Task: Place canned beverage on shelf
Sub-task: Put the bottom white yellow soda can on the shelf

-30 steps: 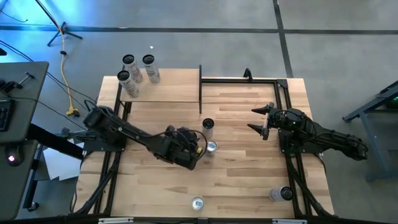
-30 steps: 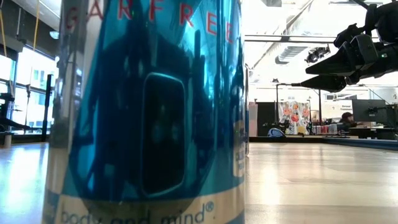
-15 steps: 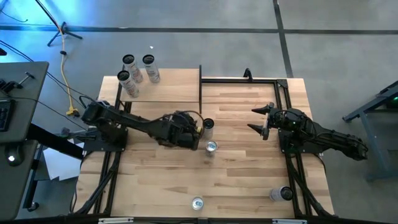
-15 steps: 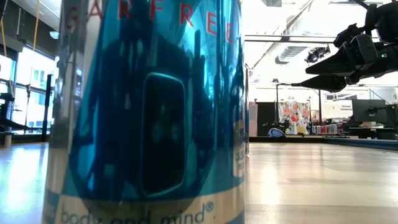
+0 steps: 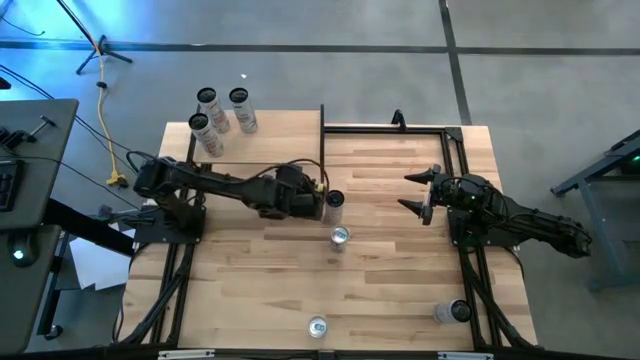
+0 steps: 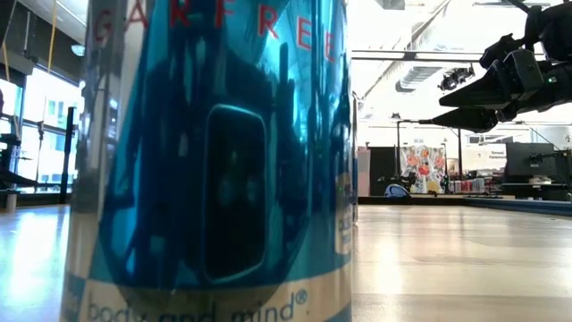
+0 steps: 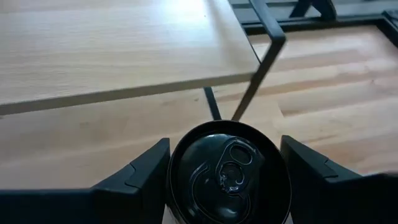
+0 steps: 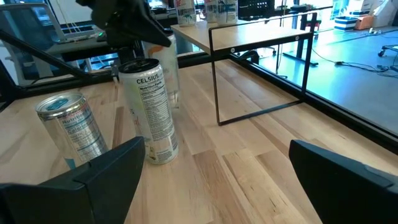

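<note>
A black-topped white can (image 5: 334,201) stands upright on the table, just off the shelf's near right corner. The shelf (image 5: 265,140) is a pale board on thin black posts at the far left, with three cans (image 5: 207,98) standing on it. My left gripper (image 5: 322,200) reaches in from the table's left and is open. Its fingers stand on either side of the can's top (image 7: 227,171), slanting down; I see no touch. My right gripper (image 5: 415,193) hovers open at the right, facing that can (image 8: 149,112).
A silver-topped can (image 5: 340,237) stands just nearer than the black-topped one. A blue can (image 5: 317,326) at the near edge fills the low view (image 6: 214,161). Another can (image 5: 452,312) stands at the near right. A bare black frame (image 5: 400,128) runs along the far right.
My left gripper has swung toward the table's far edge, from beside the silver-topped can to the black-topped can, and has rolled about its own line. Both cans have stayed where they were.
</note>
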You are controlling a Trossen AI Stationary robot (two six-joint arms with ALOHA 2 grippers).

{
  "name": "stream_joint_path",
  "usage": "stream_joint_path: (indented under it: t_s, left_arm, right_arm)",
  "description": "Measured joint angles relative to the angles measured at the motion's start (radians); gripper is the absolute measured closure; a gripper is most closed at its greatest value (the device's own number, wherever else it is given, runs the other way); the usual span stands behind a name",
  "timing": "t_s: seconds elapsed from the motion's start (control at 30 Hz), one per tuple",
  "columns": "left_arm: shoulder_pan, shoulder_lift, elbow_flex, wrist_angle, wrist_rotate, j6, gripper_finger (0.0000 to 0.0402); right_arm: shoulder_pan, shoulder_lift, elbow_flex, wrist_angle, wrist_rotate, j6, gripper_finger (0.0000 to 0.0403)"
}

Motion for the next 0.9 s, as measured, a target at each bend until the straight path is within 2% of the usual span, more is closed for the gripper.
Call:
stream_joint_path:
  t_s: [0.2,0.6,0.9]
  left_arm:
    - [0.014,0.0,-0.01,0.039,-0.001,-0.008,0.0194]
    - [0.013,0.001,-0.143,0.222,-0.069,0.013,0.0193]
    - [0.002,0.001,-0.146,0.236,-0.065,0.044,0.0184]
  right_arm:
    - [0.0,0.0,0.0,0.0,0.0,0.0,0.0016]
    - [0.0,0.0,0.0,0.0,0.0,0.0,0.0016]
    - [0.0,0.0,0.0,0.0,0.0,0.0,0.0016]
